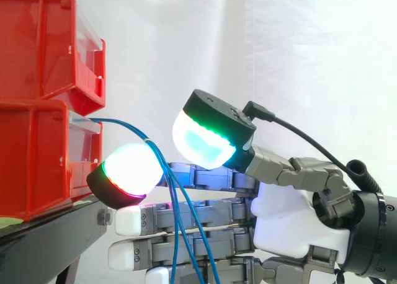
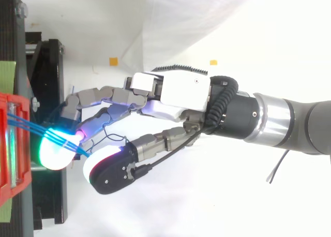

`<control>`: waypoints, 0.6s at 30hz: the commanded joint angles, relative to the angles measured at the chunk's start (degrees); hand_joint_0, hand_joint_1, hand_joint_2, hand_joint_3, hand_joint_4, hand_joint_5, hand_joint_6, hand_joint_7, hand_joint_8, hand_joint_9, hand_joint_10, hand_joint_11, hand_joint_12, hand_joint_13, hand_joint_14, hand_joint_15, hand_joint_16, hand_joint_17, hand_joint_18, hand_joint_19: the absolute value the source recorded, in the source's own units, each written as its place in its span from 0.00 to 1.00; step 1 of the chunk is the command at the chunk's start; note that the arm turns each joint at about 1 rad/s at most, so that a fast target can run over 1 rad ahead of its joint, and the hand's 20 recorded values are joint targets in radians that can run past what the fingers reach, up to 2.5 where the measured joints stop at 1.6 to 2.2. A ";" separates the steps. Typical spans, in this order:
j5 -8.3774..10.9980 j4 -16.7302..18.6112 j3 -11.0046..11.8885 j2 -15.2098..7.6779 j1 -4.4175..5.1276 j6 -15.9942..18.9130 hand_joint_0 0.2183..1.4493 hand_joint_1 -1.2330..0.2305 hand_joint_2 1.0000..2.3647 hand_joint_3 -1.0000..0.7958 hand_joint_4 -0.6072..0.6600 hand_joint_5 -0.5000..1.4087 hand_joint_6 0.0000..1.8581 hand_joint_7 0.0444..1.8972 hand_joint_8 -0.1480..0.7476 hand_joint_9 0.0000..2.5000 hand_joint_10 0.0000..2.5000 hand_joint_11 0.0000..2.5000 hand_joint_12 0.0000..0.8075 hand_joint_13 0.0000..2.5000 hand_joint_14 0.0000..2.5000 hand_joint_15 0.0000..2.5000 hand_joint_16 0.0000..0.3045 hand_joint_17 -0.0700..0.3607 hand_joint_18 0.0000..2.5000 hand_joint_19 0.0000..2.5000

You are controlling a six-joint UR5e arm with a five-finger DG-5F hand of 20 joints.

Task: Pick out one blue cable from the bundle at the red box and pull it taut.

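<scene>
A bundle of thin blue cables point(image 1: 124, 124) leaves the front of the lower red box point(image 1: 37, 160), arcs right and drops down across my fingers. From above, the cables point(image 2: 31, 124) run from the red box point(image 2: 6, 159) over a glowing white-green fingertip point(image 2: 56, 151). My hand point(image 1: 291, 222) reaches in from the right with its fingers bent and pointing at the box. The upper fingertip point(image 1: 127, 169) touches the cables just under the box front. The thumb point(image 1: 208, 135) is raised above and apart from them. No cable is pinched.
A second red bin point(image 1: 43, 42) sits on top of the lower one. Both rest on a black stand point(image 1: 56, 234) at the left. A white curtain hangs behind, and the floor under the arm point(image 2: 289, 123) is white.
</scene>
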 commanded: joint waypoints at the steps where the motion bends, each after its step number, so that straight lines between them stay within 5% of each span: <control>1: 0.00 -0.05 -0.06 0.00 0.07 0.03 0.33 0.41 0.01 0.38 0.57 0.20 0.27 0.61 0.38 0.27 0.01 0.14 0.38 0.26 0.01 0.12 0.15 0.41 0.20 0.24; 18: 0.00 -0.14 0.03 0.00 -0.02 0.12 0.32 0.42 0.01 0.36 0.55 0.21 0.28 0.71 0.39 0.30 0.01 0.16 0.38 0.26 0.01 0.13 0.16 0.41 0.21 0.25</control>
